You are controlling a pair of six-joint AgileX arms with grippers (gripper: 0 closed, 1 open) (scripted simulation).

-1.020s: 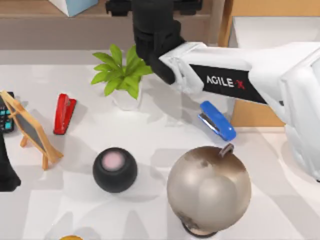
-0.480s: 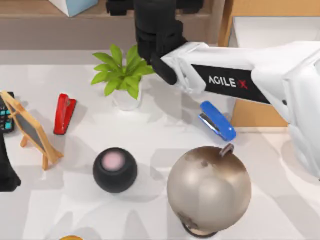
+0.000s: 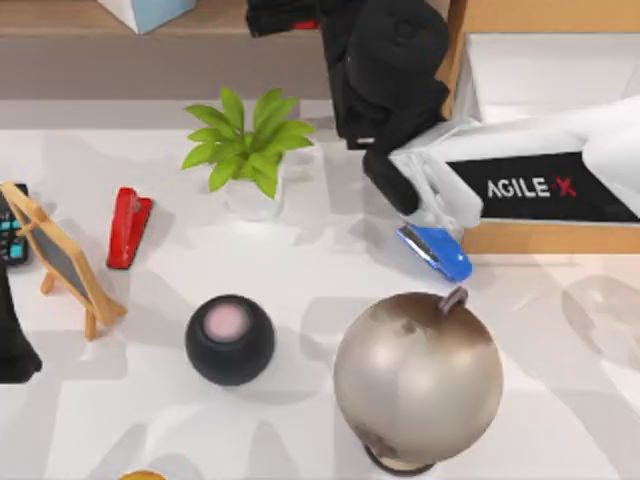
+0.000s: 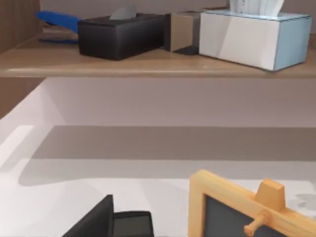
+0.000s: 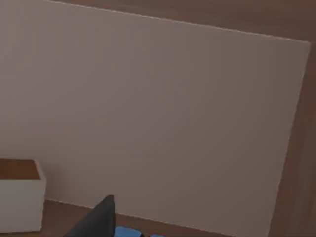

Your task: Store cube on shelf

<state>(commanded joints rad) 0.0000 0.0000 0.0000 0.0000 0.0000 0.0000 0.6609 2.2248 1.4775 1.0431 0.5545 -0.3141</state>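
The shelf [image 3: 90, 18] runs along the table's back, with its board [image 4: 148, 64], greyish back panel [image 5: 148, 98] and upright side post [image 3: 433, 40]. My right arm [image 3: 520, 185] reaches in from the right. Its black wrist [image 3: 388, 70] hangs at the shelf's front edge next to the post and covers the gripper end. A small red patch [image 3: 305, 22] shows among black shapes at the top edge. It may be the cube, but too little shows to be sure. My left gripper [image 3: 12, 345] is parked at the table's left edge.
On the table are a potted plant [image 3: 250, 150], red stapler [image 3: 128, 228], blue stapler [image 3: 435, 250], black speaker [image 3: 229, 340], globe [image 3: 418, 375] and chalkboard [image 3: 60, 255]. The orange-wood cabinet [image 3: 540, 235] stands back right. A pale blue box [image 4: 247, 34] and black box [image 4: 121, 32] sit on the shelf.
My right arm has swung right along the shelf, its wrist going from above the plant to beside the side post. The left arm has not moved.
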